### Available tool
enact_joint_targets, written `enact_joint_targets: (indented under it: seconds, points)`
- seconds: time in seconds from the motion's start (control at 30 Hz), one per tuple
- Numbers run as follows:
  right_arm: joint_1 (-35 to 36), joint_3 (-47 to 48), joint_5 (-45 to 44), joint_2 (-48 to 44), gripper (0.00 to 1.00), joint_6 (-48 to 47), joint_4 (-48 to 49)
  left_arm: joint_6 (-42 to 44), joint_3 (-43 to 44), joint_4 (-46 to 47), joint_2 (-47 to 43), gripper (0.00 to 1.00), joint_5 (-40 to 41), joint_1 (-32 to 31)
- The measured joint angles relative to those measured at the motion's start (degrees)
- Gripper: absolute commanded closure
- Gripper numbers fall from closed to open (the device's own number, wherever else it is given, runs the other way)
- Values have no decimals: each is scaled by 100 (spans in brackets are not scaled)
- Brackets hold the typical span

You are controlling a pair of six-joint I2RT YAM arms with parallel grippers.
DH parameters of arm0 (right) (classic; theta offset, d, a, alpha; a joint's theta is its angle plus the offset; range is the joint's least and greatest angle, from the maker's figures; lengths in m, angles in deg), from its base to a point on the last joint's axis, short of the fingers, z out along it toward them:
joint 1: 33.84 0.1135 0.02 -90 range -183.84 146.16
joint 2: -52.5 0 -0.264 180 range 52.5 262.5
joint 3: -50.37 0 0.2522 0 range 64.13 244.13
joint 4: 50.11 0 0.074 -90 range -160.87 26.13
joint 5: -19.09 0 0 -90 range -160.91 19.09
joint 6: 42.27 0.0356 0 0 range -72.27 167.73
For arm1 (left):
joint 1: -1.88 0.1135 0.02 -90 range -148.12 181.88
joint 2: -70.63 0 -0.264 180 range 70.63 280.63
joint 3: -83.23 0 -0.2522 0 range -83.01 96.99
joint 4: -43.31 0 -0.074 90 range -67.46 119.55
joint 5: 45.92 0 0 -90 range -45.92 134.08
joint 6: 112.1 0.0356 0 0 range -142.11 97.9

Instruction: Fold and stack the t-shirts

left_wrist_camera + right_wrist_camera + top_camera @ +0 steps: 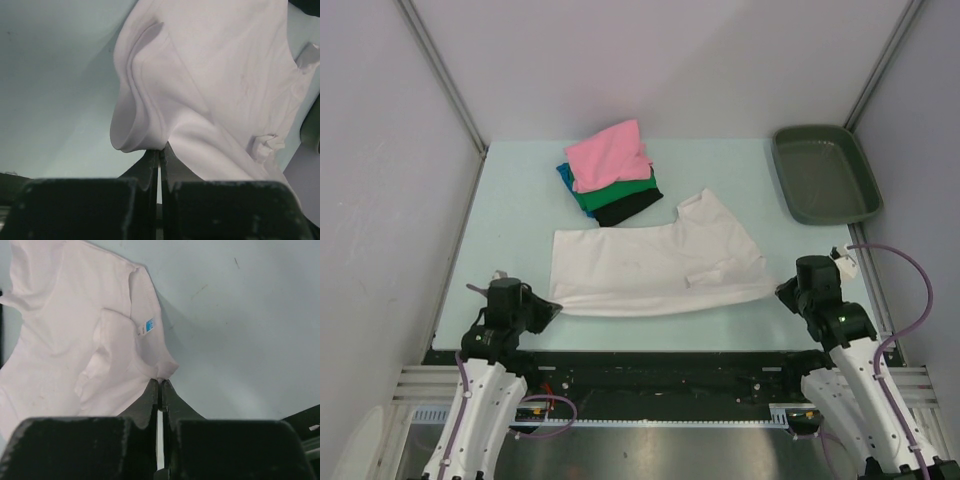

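Soft matt cloth for the white t-shirt (650,265), full of wrinkles. Same soft cloth for the pink t-shirt (608,153), green t-shirt (598,199), black t-shirt (632,207) and blue t-shirt (563,173). Smooth hard plastic with a little shine for the tray (825,175). Smooth matt top on the counter (515,215). Dull black hard fingers on the left tool (159,151) and right tool (159,386).

Robot lab enclosure, white walls (650,60), aluminium posts (440,72)
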State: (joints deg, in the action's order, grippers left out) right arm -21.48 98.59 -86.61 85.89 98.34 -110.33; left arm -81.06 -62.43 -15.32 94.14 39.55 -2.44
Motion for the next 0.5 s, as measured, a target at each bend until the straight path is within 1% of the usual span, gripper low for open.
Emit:
enact_joint_targets:
  seconds: [0.07,0.17,0.2,0.23,0.27,0.3,0.33,0.37,0.4,0.43,0.5]
  points:
    - [168,0,-125,31,100,94,-107,-7,0,-57,-66,100,-20,0]
    - [446,17,-337,164,100,282,-315,-11,0,-103,-63,94,-22,0]
    - [540,31,-391,216,96,363,-387,-13,0,-127,-59,81,-22,0]
    - [610,52,-444,249,88,424,-463,-15,0,-153,-52,71,-22,0]
    - [667,74,-474,264,64,496,-529,4,0,-177,-44,61,-22,0]
    - [693,90,-487,275,51,557,-579,-15,2,-223,-31,42,-24,0]
    - [704,92,-490,271,26,638,-614,-28,13,-278,-24,34,-20,0]
    - [704,92,-505,247,15,688,-662,-31,28,-334,-24,26,-26,0]
    - [704,92,-516,195,10,737,-706,-20,50,-396,-28,18,-42,2]
    - [706,92,-540,151,5,780,-745,-44,87,-485,-37,15,-37,2]
    - [706,133,-560,52,2,785,-863,-48,184,-662,-94,14,-48,2]
